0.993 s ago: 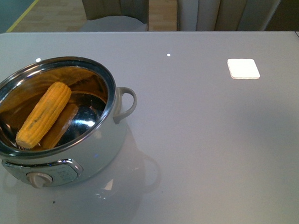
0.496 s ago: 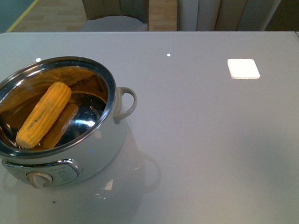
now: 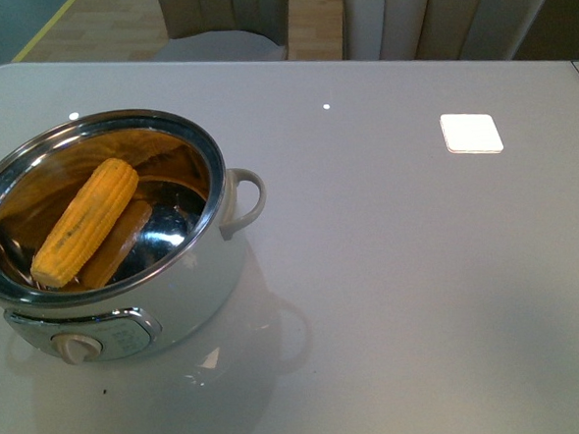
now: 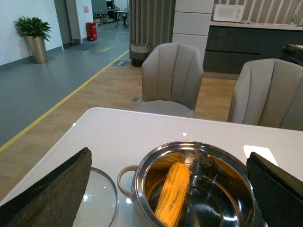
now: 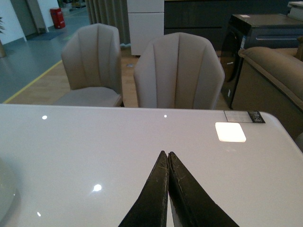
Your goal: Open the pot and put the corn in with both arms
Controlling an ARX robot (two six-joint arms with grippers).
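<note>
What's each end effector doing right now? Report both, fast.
Left end effector: open, holding nothing, above the pot with the corn inside.
Right end effector: closed, empty.

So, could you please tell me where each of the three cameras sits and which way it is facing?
Front view: on the robot's body, looking down at the table, the pot with the corn and a white pad; no arm shows.
Left wrist view: above the pot, facing the chairs; the open left claw frames it.
Right wrist view: over bare table, facing the chairs; the shut right claw shows.
Shared: the white pad appears in all three views.
</note>
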